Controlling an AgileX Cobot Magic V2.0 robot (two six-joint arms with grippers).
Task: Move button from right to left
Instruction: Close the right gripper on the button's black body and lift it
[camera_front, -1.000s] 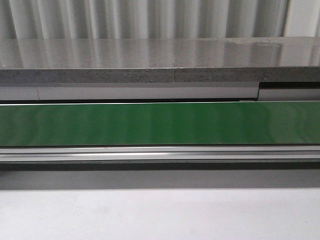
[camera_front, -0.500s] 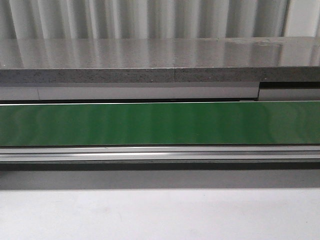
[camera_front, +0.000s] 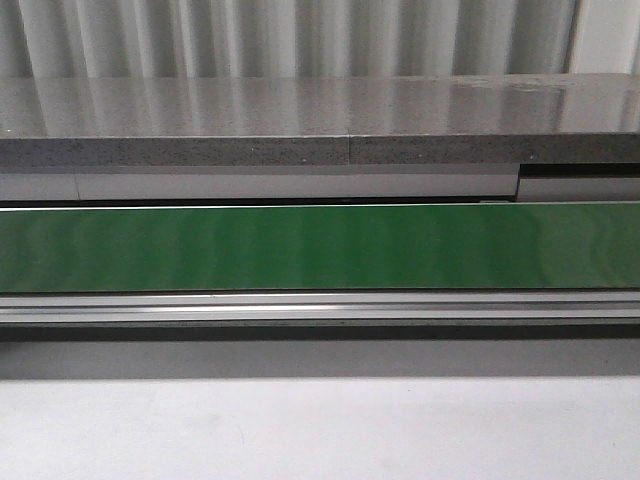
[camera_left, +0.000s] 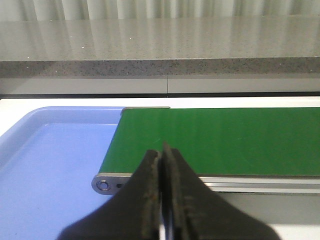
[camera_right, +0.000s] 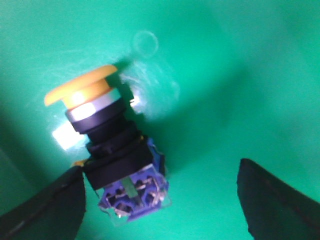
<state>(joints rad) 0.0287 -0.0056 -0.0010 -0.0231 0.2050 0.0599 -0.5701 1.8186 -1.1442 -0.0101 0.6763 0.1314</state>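
The button (camera_right: 112, 145) shows only in the right wrist view: a yellow-orange mushroom cap, black collar and blue contact block with silver screws, lying on its side on a green surface (camera_right: 225, 75). My right gripper (camera_right: 160, 200) is open just above it. The button lies between the fingers, close against one finger (camera_right: 45, 210), with a wide gap to the other. My left gripper (camera_left: 162, 160) is shut and empty, above the near edge of the green conveyor belt (camera_left: 225, 140). No gripper shows in the front view.
A blue tray (camera_left: 50, 165) sits at the belt's end in the left wrist view. The front view shows the green belt (camera_front: 320, 248), its aluminium rail (camera_front: 320, 308), a grey stone ledge (camera_front: 320, 130) behind and a white tabletop (camera_front: 320, 430) in front.
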